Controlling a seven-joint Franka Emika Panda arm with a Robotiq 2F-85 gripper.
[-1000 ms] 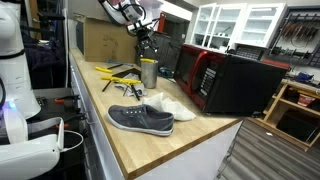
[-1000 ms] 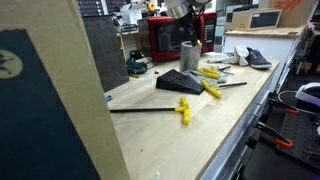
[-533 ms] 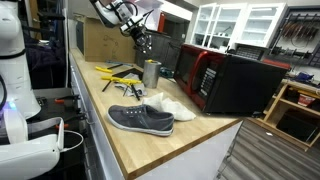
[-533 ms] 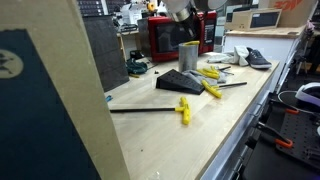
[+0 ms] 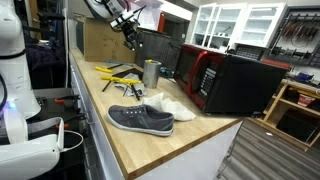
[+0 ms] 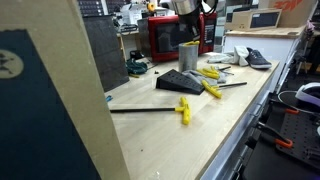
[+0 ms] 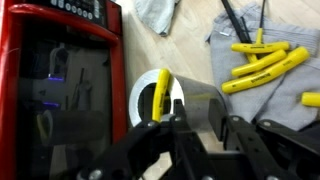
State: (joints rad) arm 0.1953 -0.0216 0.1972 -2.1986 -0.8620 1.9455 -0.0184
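Observation:
A steel cup (image 5: 150,72) stands on the wooden bench next to a red microwave (image 5: 215,80); it shows in both exterior views (image 6: 188,54). In the wrist view the cup (image 7: 195,100) lies on the view line right below my fingers, with a yellow-handled tool (image 7: 160,92) standing inside it. My gripper (image 7: 198,112) is open and empty. It hangs a little above the cup and clear of it, as seen in both exterior views (image 5: 130,30) (image 6: 188,8).
Yellow-handled tools (image 7: 260,65) lie on a grey cloth (image 6: 180,82) beside the cup. A grey shoe (image 5: 140,119) and a white cloth (image 5: 172,105) lie nearer the bench end. A long yellow-handled tool (image 6: 150,109) lies alone. A cardboard box (image 5: 100,40) stands behind.
The gripper has risen from just above the cup and drifted away from it, higher over the bench. The cup has shifted slightly and the tool in it has turned; the other tools have not moved.

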